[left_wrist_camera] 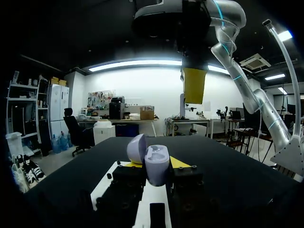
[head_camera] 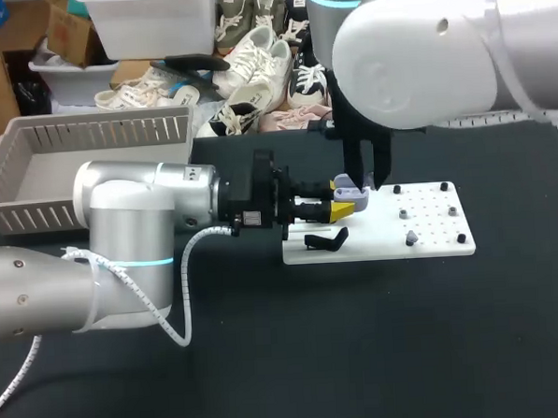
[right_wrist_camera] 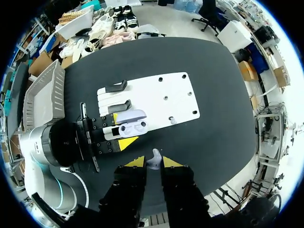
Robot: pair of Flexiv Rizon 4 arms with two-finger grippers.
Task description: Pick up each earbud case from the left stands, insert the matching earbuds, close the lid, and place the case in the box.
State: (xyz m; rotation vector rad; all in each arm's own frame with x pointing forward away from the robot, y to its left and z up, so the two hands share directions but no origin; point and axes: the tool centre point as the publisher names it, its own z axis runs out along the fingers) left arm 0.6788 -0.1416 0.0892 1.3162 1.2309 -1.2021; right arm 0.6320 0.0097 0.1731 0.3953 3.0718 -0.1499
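At yellow tips of left gripper (head_camera: pixel 340 209), set slightly apart: lavender earbud case (right_wrist_camera: pixel 130 122) pinched from both sides, held over left edge of white board (head_camera: pixel 430 231). Lid hinged open, two wells facing up, long axis roughly along left fingers. Directly above case: right gripper (right_wrist_camera: pixel 153 162), nearly closed, pinching one earbud (right_wrist_camera: pixel 155 159). Beside case on board: black stands (right_wrist_camera: pixel 119 105). Farther left, well apart: grey slatted box (head_camera: pixel 32 138).

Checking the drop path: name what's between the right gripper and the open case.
Only the earbud it grips; otherwise bare down to the case, per right wrist view.
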